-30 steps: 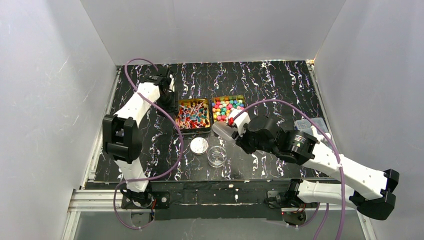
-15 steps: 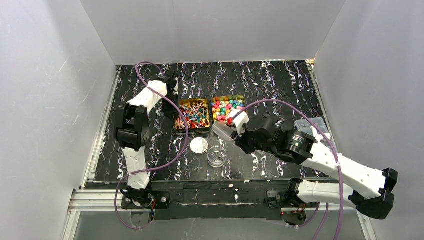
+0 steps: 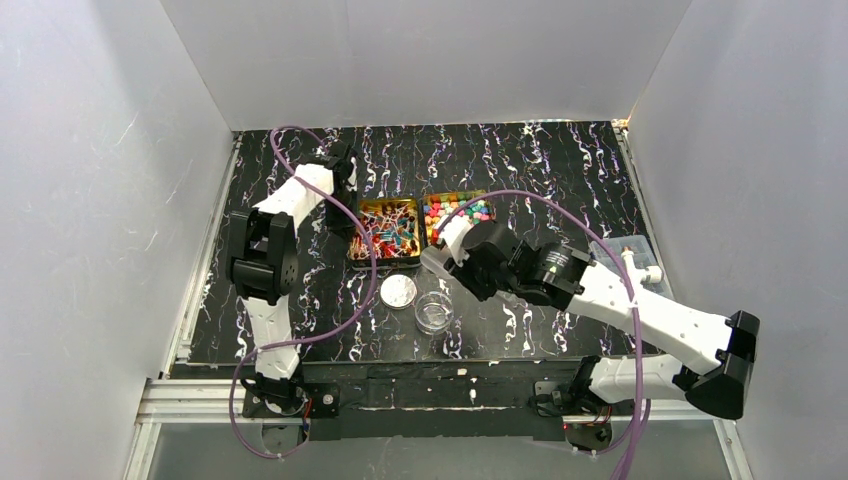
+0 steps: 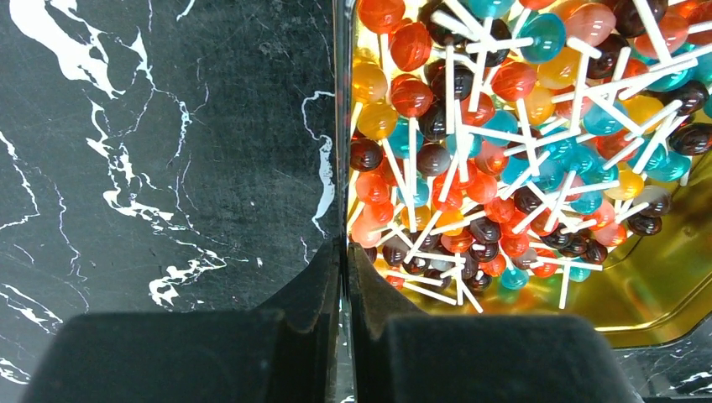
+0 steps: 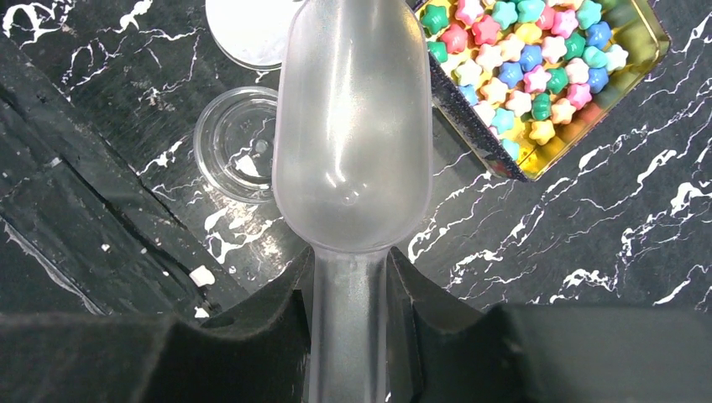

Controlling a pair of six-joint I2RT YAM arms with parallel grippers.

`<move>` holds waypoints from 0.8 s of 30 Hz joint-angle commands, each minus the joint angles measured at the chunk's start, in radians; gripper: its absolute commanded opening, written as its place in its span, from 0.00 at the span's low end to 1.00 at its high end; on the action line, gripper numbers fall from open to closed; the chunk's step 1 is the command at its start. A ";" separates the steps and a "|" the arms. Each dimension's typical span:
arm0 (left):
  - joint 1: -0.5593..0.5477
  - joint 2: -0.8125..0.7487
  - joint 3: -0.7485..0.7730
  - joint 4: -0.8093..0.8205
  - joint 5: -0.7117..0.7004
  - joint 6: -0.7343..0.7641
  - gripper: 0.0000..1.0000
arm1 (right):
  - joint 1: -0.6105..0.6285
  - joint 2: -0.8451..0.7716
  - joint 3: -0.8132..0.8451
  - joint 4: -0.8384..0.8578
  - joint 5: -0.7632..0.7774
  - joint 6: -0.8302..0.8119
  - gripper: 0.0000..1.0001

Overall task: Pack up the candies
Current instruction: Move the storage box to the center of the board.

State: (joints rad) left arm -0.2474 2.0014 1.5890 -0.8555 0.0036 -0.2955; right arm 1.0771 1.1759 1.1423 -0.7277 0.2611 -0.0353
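Lollipops (image 4: 470, 151) fill the left tin (image 4: 663, 294), star candies (image 5: 512, 67) the right tin (image 5: 600, 113). Left pincer (image 4: 344, 260) pinches the left tin's wall, right pincer (image 5: 348, 285) grips a clear scoop (image 5: 353, 143).

1. No word, brand, number or sign can be read in any of the three views.
2. The white streaks on the black desk (image 3: 560, 170) are marble veining, not writing.
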 commanded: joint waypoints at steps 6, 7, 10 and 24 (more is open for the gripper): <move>-0.098 -0.087 -0.113 -0.008 0.047 -0.074 0.00 | -0.033 0.056 0.090 -0.015 -0.006 -0.033 0.01; -0.106 -0.089 -0.122 0.000 0.052 -0.090 0.00 | -0.034 0.063 0.094 -0.021 -0.008 -0.036 0.01; -0.123 -0.099 -0.149 0.021 0.063 -0.131 0.00 | -0.039 0.084 0.115 -0.049 -0.003 -0.053 0.01; -0.216 -0.106 -0.201 0.095 0.105 -0.282 0.00 | -0.131 0.203 0.213 -0.159 -0.113 -0.202 0.01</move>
State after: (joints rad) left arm -0.4061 1.9064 1.4456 -0.7925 -0.0170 -0.5129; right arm 0.9791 1.3437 1.2858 -0.8490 0.1925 -0.1692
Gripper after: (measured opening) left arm 0.020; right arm 0.380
